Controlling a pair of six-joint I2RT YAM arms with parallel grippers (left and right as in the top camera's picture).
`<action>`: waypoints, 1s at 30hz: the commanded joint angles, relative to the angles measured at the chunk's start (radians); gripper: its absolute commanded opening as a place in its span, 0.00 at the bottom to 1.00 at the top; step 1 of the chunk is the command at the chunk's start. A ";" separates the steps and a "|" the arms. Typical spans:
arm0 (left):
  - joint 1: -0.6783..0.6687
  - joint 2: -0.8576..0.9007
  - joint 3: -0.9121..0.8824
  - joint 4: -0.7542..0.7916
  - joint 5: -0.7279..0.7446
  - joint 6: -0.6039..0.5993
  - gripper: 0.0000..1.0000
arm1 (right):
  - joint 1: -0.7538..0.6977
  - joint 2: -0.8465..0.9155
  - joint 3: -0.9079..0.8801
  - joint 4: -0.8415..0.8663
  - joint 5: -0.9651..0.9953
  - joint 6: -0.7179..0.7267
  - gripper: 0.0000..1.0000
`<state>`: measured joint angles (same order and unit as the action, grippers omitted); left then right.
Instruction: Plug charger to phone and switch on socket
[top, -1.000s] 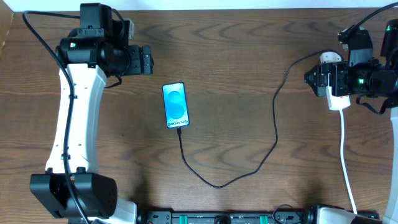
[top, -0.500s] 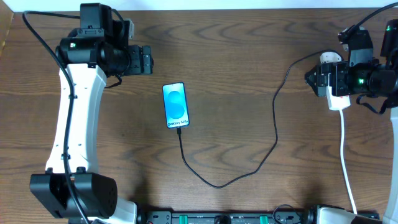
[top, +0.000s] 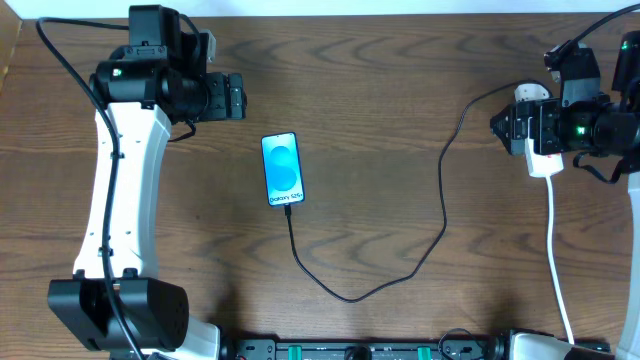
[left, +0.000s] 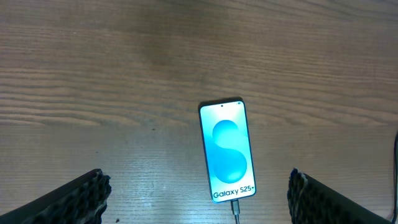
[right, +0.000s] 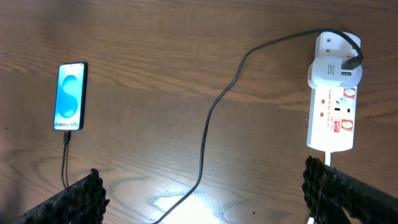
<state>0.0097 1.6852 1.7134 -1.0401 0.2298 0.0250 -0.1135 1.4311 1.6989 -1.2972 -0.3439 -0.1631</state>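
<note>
I see the charger plugged into the phone; left fingers spread empty, right fingers spread near the socket.

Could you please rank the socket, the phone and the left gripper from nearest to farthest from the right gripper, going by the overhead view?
1. Socket: on the right side, partly under the right gripper.
2. Phone: left of the table's centre.
3. Left gripper: far side, beyond the phone, further left and back.
</note>
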 joint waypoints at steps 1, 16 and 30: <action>0.003 -0.007 0.010 -0.001 -0.007 -0.004 0.93 | 0.003 -0.011 -0.006 -0.002 -0.002 -0.010 0.99; 0.003 -0.007 0.010 -0.001 -0.007 -0.004 0.93 | 0.003 -0.011 -0.006 -0.002 -0.002 -0.010 0.99; 0.003 -0.007 0.010 -0.001 -0.007 -0.004 0.93 | 0.050 -0.074 -0.046 0.176 0.002 -0.011 0.99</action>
<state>0.0097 1.6852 1.7134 -1.0401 0.2298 0.0254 -0.0982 1.4143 1.6817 -1.1809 -0.3405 -0.1661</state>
